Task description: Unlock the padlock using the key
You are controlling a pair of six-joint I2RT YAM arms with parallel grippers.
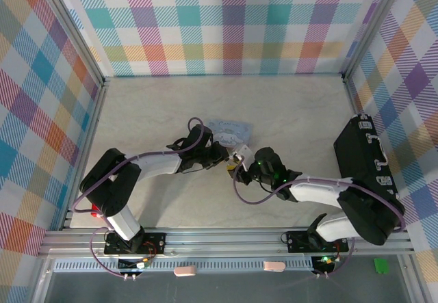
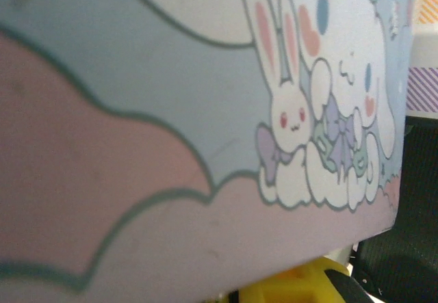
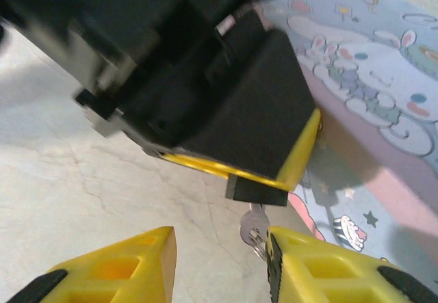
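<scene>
Metal, tiny, likely slick: key (image 3: 254,222) dangling under padlock (image 3: 256,188) clamped in left gripper (image 3: 262,174), right gripper (image 3: 219,262) spread open astride it; pinch key's flat head squarely.

Hidden, cropped and soft spots around the lock

The padlock (image 3: 256,189) has its upper body and shackle buried in the left tool (image 3: 263,178), whose housing is blurred. The key (image 3: 254,221) is partly covered by a finger of the right tool (image 3: 219,252), and both fingers are cropped by the bottom edge. From above, padlock and key are too small to tell. The tin (image 2: 205,111) runs off the left wrist view, its left part blurred.
</scene>
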